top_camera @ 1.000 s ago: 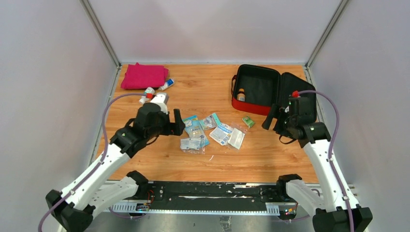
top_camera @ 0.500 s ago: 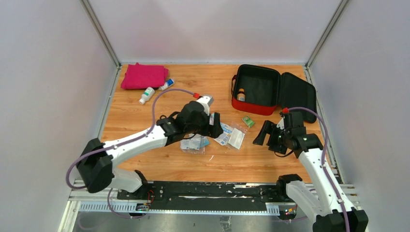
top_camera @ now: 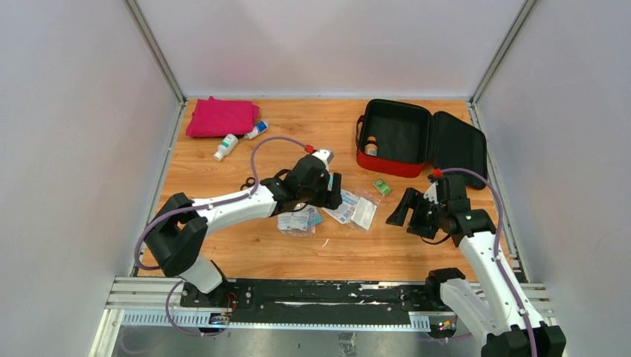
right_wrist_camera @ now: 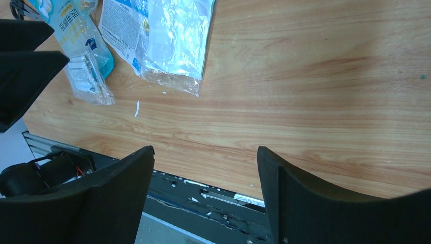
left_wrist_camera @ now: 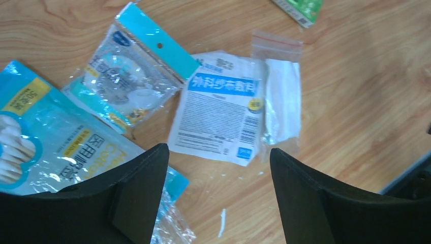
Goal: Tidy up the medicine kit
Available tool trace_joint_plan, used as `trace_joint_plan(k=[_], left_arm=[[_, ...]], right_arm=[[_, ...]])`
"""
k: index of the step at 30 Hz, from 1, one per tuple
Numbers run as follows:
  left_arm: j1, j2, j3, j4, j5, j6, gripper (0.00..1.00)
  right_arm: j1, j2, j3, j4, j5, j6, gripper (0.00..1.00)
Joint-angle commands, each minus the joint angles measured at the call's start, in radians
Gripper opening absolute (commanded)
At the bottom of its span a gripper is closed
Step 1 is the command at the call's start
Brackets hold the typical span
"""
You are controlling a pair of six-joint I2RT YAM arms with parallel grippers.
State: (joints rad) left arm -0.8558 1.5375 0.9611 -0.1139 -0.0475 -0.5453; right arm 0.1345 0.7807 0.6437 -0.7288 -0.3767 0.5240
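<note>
The red zippered clamshell medicine kit is being left open at far right, one small bottle inside, and loose clear-plastic packets are being left unpacked near the spread, empty left gripper and right gripper.

the wooden table holds an open medicine kit far right, a pink cloth far left, two bottles beside it, packets in the middle, a green box.
</note>
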Motion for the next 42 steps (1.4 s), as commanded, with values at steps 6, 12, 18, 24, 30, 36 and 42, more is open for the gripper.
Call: trace_joint_plan(k=[6,12,18,24,30,36,42], left_arm=[[0.042,0.149,0.072,-0.028,0.058,0.108,0.69],[0.055,0.202,0.089,-0.014,0.069,0.112,0.66],[0.067,0.245,0.098,-0.013,0.071,0.121,0.64],[0.075,0.276,0.103,-0.004,0.083,0.128,0.60],[0.075,0.301,0.111,0.009,0.107,0.125,0.49],[0.077,0.295,0.110,0.022,0.128,0.119,0.28],[0.078,0.221,0.088,0.010,0.125,0.118,0.03]], right_arm=[[-0.013,-0.001,-0.023,0.001,-0.036,0.002,0.77],[-0.013,-0.003,-0.031,0.001,-0.036,0.006,0.76],[-0.013,-0.004,-0.032,0.001,-0.036,0.005,0.75],[-0.012,-0.006,-0.038,0.001,-0.031,0.006,0.74],[-0.013,-0.005,-0.042,0.000,-0.030,0.011,0.73],[-0.013,-0.007,-0.049,0.000,-0.028,0.011,0.73],[-0.013,-0.013,-0.044,0.000,-0.028,0.018,0.73]])
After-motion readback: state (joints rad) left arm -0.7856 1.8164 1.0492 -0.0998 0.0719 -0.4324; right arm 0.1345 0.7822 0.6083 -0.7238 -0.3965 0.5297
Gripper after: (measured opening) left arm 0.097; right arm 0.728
